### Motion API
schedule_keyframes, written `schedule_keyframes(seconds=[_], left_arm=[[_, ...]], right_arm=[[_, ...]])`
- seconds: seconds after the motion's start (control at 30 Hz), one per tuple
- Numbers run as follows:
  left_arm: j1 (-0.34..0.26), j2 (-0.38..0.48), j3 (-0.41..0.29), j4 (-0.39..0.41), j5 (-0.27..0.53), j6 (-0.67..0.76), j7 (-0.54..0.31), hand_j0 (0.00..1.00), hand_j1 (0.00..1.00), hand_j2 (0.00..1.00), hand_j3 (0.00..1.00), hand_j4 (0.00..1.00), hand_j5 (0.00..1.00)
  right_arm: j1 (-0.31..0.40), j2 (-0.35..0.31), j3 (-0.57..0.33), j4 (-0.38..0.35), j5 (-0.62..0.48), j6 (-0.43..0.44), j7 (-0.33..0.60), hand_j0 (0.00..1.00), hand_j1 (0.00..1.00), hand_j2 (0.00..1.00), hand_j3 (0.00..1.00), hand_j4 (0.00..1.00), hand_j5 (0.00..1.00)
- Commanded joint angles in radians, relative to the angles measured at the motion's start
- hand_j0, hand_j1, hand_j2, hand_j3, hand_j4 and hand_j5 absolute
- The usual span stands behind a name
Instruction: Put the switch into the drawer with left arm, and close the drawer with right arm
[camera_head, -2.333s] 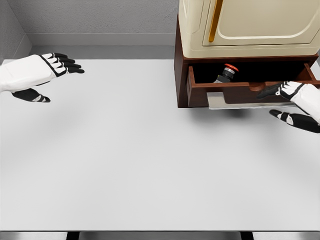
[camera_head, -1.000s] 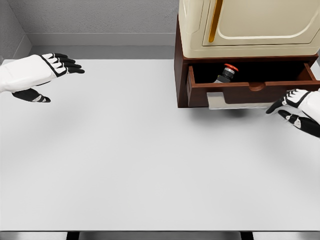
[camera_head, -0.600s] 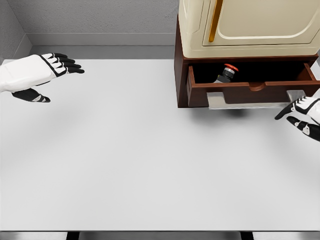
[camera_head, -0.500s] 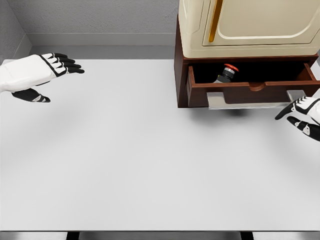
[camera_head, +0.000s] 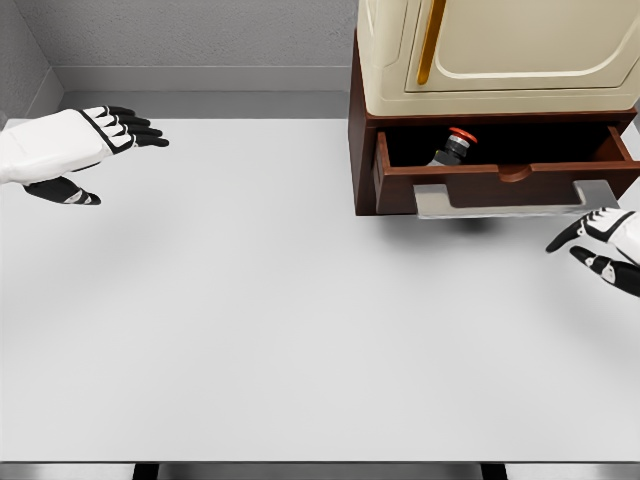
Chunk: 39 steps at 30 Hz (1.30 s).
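The switch, dark with a red cap, lies inside the open brown drawer at its left end. The drawer stands pulled out from the cabinet, with a grey handle plate on its front. My right hand hovers open at the right edge of the picture, just below the drawer front's right end and apart from it. My left hand is open at the far left over the table, holding nothing.
A cream cabinet with a yellow door handle sits on top of the brown drawer unit. The white table spreads in front, with a grey wall behind it.
My right hand has drawn back from the drawer front, moving down and to the right. The drawer, the switch and my left hand have not moved.
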Motion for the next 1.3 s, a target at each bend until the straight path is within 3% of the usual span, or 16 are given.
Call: schedule_keyframes(seconds=[0.0,0.33,0.5,0.63,0.97,1.27], left_arm=[[0.0,0.001,0.001,-0.001,0.006,0.001,0.001,1.0,1.0,1.0,1.0,1.0,1.0],[0.0,0.003,0.001,-0.008,0.006,0.001,0.001,1.0,1.0,1.0,1.0,1.0,1.0],[0.0,0.003,0.001,-0.008,0.006,0.001,0.001,1.0,1.0,1.0,1.0,1.0,1.0],[0.0,0.003,0.001,-0.007,0.006,0.001,0.001,1.0,1.0,1.0,1.0,1.0,1.0],[0.0,0.001,0.001,-0.007,0.006,0.001,-0.001,1.0,1.0,1.0,1.0,1.0,1.0],[0.0,0.001,0.001,-0.007,0.006,0.001,0.001,1.0,1.0,1.0,1.0,1.0,1.0]], right_arm=[[0.0,-0.001,0.004,0.006,-0.005,0.001,0.001,0.49,0.49,0.49,0.49,0.49,0.49],[-0.014,0.01,0.007,0.055,0.003,0.001,0.001,0.49,0.49,0.49,0.49,0.49,0.49],[-0.098,0.015,0.079,0.089,0.009,0.001,0.002,0.48,0.48,0.48,0.48,0.48,0.48],[-0.114,0.015,0.086,0.097,0.009,0.001,0.004,0.48,0.48,0.48,0.48,0.48,0.48],[-0.092,-0.001,0.085,0.055,0.006,0.001,0.002,0.48,0.48,0.48,0.48,0.48,0.48],[-0.012,0.001,0.077,-0.002,0.018,0.001,0.005,0.49,0.49,0.49,0.49,0.49,0.49]])
